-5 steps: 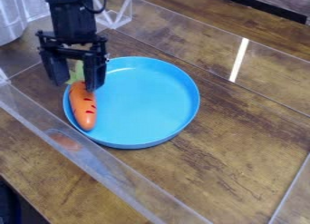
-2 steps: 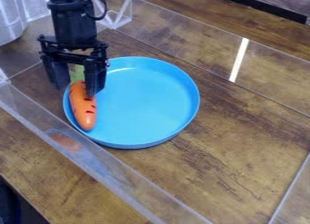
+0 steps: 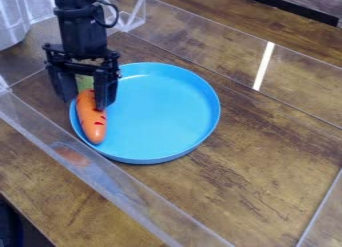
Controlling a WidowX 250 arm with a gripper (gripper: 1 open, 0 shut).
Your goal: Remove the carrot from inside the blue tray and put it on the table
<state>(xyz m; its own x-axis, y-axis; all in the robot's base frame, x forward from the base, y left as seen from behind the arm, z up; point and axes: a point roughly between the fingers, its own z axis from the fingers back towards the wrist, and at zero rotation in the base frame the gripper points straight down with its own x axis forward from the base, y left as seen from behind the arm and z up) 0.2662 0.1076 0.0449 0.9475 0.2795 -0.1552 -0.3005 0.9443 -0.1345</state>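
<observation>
A round, shallow blue tray [image 3: 167, 116] of smooth plastic is sitting on the table [image 3: 254, 181], its low raised rim catching a little light. The table is showing dark brown planks with clear grain and a glossy finish (a bright white streak of reflection is lying across the boards to the right of the tray).

The carrot [image 3: 91, 119] is lying inside the tray, close against the left part of the rim. It is a small orange toy with a tapered body and dark notch marks along it; its rounded tip is pointing toward the near edge of the tray, while its far end is reaching up under the gripper, where the leafy top is mostly hidden.

The black gripper [image 3: 83, 88] is hanging over the far end of the carrot, pointing steeply downward. Its two dark fingers are standing wide apart, one on the tray's left rim side and one over the blue floor, with the carrot's upper end between them. Nothing is clamped; whether a fingertip is touching the carrot or the tray cannot be told.

A clear, glassy panel edge is running along the front of the scene.
</observation>
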